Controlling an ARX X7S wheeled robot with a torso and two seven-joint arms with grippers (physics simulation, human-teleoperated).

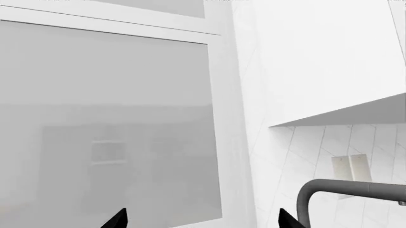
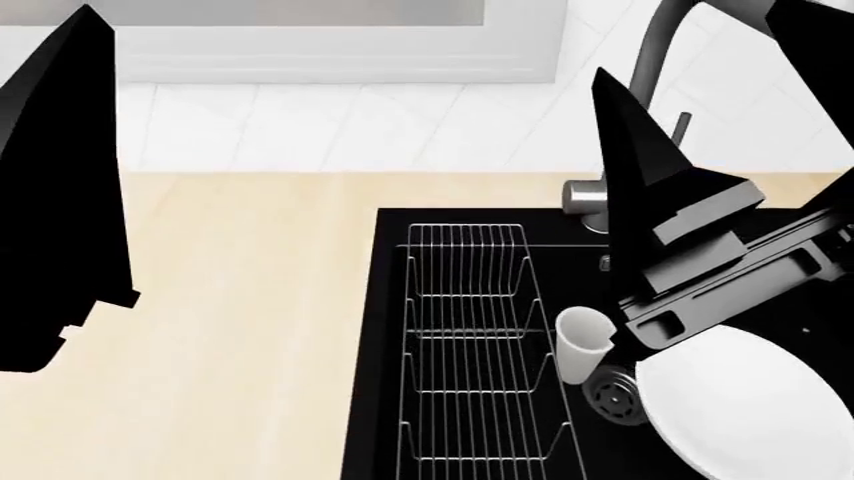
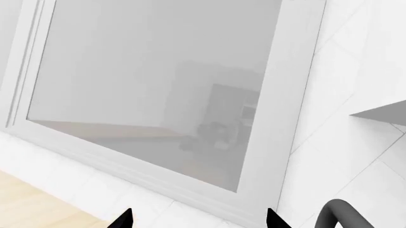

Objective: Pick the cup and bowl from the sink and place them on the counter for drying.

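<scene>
Both arms ride high with fingers spread and empty, while the cup [image 2: 582, 343] stands in the sink [image 2: 380, 350] beside the bowl [image 2: 747, 405]. You should lower the right gripper [image 3: 198, 219] squarely over the cup's rim before moving it to the worktop [image 2: 200, 330].

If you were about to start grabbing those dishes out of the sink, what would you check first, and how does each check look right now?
1. Cup upright in the sink, beside the wire rack: ok.
2. Bowl in the sink, partly hidden by the right arm: ok.
3. Left gripper open with nothing between its tips: ok.
4. Right gripper open with nothing between its tips: ok.
5. Bare counter left of the sink for setting dishes down: ok.
6. Either gripper aimed at a dish: not ok; both wrist views face the window.
</scene>
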